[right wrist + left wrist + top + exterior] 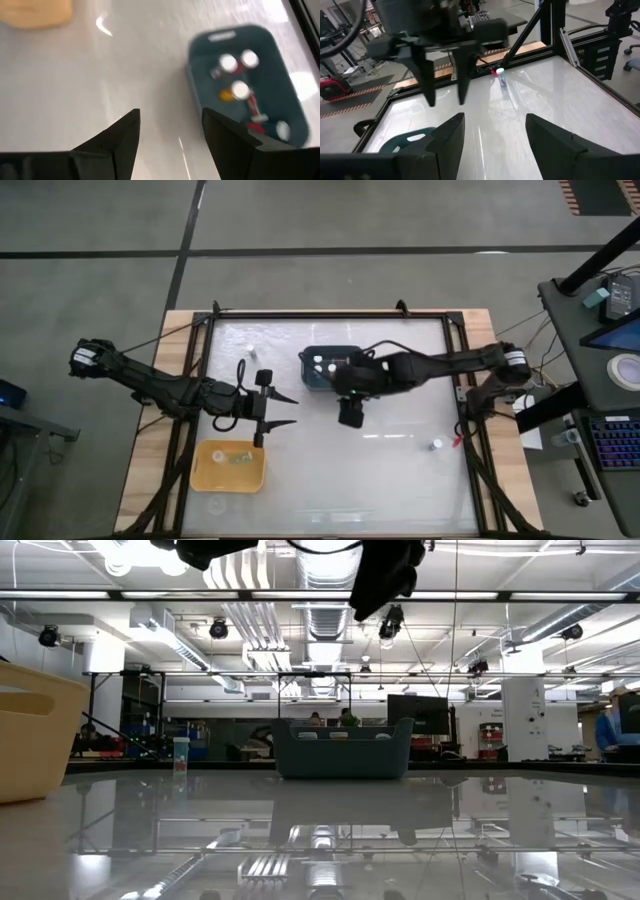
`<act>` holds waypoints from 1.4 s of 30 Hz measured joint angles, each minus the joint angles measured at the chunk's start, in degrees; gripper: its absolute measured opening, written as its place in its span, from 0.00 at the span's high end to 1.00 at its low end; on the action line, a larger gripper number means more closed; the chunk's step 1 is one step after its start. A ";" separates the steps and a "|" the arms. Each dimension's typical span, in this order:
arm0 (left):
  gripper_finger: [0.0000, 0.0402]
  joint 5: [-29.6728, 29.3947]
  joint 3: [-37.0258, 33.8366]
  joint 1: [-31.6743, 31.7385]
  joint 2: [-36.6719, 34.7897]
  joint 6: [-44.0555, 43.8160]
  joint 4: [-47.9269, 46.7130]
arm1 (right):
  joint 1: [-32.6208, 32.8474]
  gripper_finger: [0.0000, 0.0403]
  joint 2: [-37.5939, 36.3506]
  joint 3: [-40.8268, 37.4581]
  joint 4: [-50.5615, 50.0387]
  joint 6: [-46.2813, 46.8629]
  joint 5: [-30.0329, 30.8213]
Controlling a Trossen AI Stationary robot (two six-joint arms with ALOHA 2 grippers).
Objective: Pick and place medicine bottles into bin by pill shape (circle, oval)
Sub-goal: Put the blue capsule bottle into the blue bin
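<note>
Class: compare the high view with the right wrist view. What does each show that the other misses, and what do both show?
Only the high view: the left gripper, open, and a loose bottle near the table's right edge. Only the right wrist view: the bottles inside the blue bin, seen close up. Both: the blue bin, the yellow bin and the open right gripper.

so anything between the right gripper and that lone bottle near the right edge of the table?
Nothing visible. The right gripper hangs empty and open beside the teal bin. The bottle stands alone near the right rail, with only bare tabletop between them. The left gripper waits well to the left.
</note>
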 joint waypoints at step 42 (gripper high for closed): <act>0.51 -2.49 0.00 0.01 0.04 -1.47 2.55 | 9.32 0.49 -13.31 -32.76 -8.65 42.97 -24.59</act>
